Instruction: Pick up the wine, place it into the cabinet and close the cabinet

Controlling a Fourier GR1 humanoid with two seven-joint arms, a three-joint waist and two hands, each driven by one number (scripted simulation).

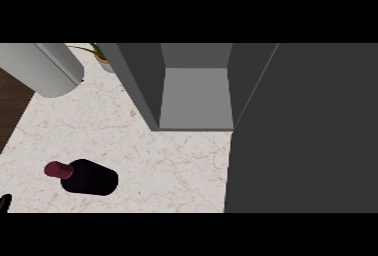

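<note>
The wine bottle (pixel 88 176) stands on the marble counter (pixel 170 165) at the lower left, dark with a maroon cap (pixel 58 170). The grey cabinet (pixel 193 95) stands at the top middle, its inside showing and holding nothing. Its dark door (pixel 303 135) is swung open and fills the right side of the view. Only a black sliver of my left hand (pixel 4 202) shows at the lower left edge, left of the bottle and apart from it. My right hand is out of view.
A large grey cylinder (pixel 44 67) stands on the counter at the top left. A potted plant (pixel 100 54) sits behind the cabinet's left wall. Dark wood floor (pixel 11 105) shows past the counter's left edge.
</note>
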